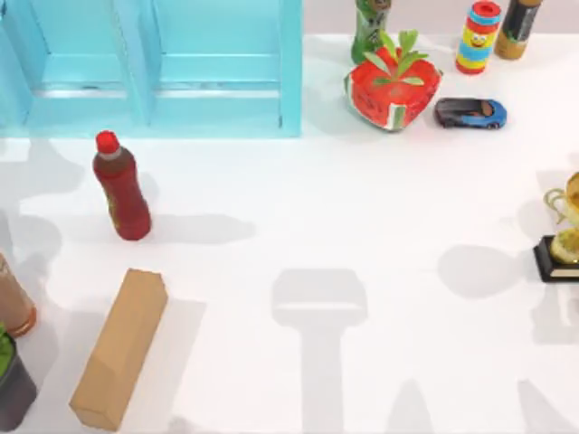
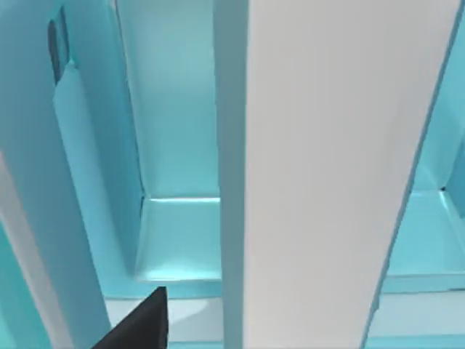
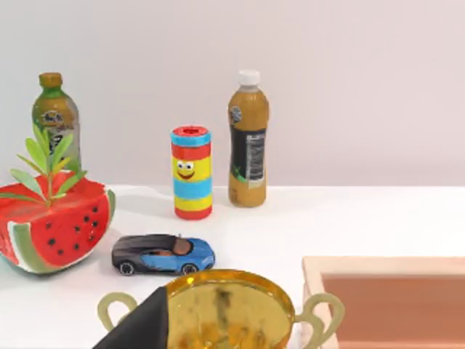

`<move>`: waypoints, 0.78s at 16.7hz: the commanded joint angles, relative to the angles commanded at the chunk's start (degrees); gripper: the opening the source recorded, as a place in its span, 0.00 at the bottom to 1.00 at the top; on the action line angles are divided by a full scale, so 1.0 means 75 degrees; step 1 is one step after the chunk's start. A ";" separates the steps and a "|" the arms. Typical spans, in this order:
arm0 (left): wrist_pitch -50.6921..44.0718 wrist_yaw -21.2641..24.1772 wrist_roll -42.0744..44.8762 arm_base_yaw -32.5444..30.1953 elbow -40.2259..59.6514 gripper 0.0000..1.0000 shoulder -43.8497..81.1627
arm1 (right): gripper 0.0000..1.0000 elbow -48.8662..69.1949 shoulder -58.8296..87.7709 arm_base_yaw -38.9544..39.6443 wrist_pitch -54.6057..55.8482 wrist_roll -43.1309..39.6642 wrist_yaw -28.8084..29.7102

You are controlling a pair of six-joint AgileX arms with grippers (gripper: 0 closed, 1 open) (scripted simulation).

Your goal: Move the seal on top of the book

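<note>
A matt white table (image 1: 362,226) carries a glossy turquoise shelf unit (image 1: 154,63), its smooth panels catching pale highlights; a red plastic-looking bottle (image 1: 120,188) shines beside a dull, cardboard-like tan box (image 1: 120,348); the watermelon planter (image 3: 51,225) looks glazed and smooth; the toy car (image 3: 163,253) has a lacquered sheen; just beyond a dark matt fingertip (image 3: 142,323), a gold cup (image 3: 225,309) gleams like polished metal; a tray (image 3: 385,298) shows unvarnished pale wood.

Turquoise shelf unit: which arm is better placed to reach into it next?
Left, probably. The turquoise shelf unit stands at the table's far left, and the left wrist view looks closely into its compartments. The right wrist view faces the gold trophy and toy car at the table's right.
</note>
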 joint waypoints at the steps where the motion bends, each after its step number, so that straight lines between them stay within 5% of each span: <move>1: -0.0065 -0.0070 -0.0030 -0.0077 0.0344 1.00 0.0244 | 1.00 0.0000 0.0000 0.0000 0.0000 0.0000 0.0000; 6: -0.0394 -0.0157 -0.0076 -0.0182 0.1951 1.00 0.1507 | 1.00 0.0000 0.0000 0.0000 0.0000 0.0000 0.0000; 11: -0.0426 -0.0156 -0.0077 -0.0183 0.2086 1.00 0.1623 | 1.00 0.0000 0.0000 0.0000 0.0000 0.0000 0.0000; 13: -0.0426 -0.0156 -0.0077 -0.0183 0.2086 0.85 0.1623 | 1.00 0.0000 0.0000 0.0000 0.0000 0.0000 0.0000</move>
